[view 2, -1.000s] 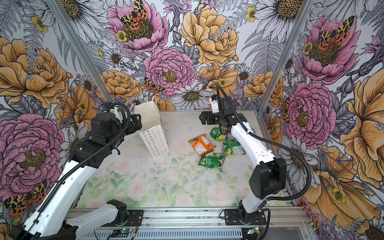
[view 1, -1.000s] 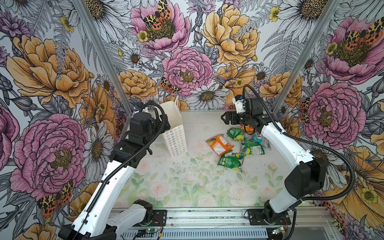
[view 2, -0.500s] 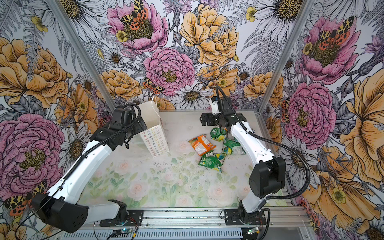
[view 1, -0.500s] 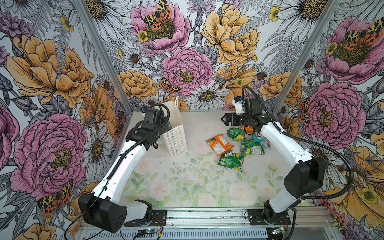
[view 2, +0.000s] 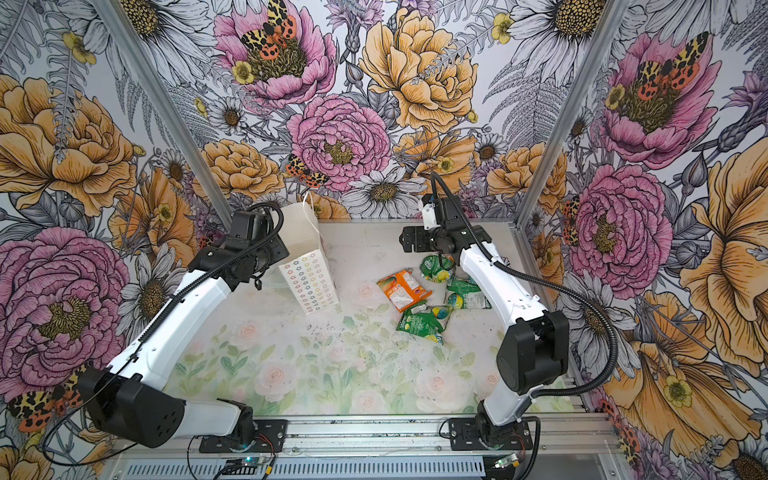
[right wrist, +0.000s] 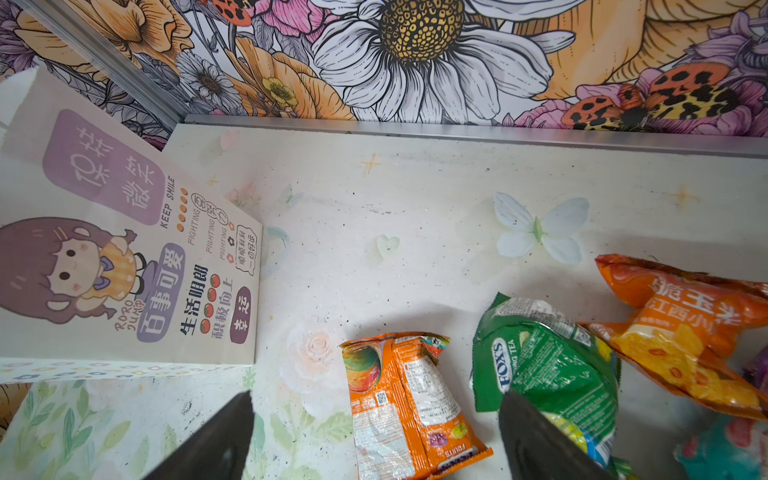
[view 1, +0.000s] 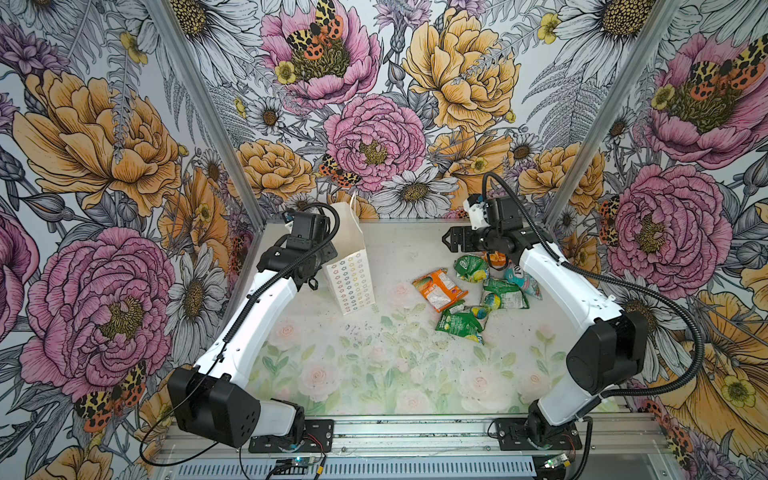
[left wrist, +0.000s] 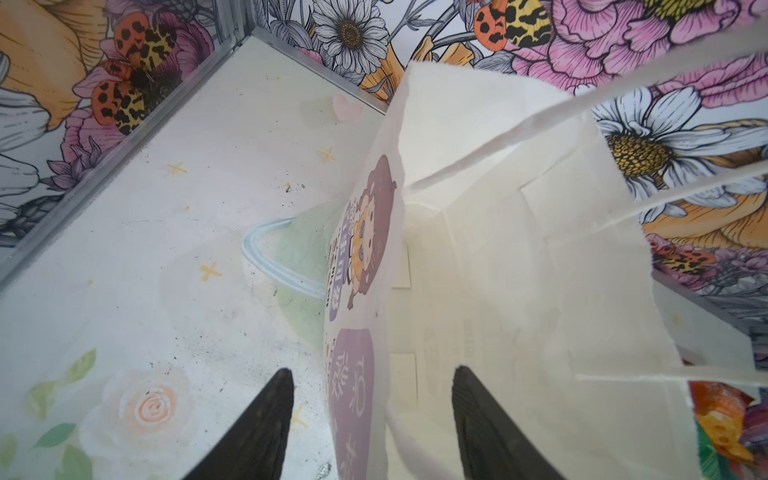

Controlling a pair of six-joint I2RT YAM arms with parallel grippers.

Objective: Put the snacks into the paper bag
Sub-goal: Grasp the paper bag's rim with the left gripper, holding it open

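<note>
A pale rose-printed tabletop (view 1: 374, 374) sits inside bold floral wallpaper walls (view 1: 374, 137). The left arm (view 1: 257, 316) stretches to the far-left corner, where the left gripper (left wrist: 370, 376) straddles one side of the standing paper bag (view 1: 353, 274), jaws apart, neither finger pressing it. The right arm (view 1: 557, 282) bends over the snacks (view 1: 505, 293), the right gripper (right wrist: 377, 395) hanging released with an orange packet (right wrist: 399, 399) beneath the gap and a green packet (right wrist: 548, 365) under one finger.
</note>
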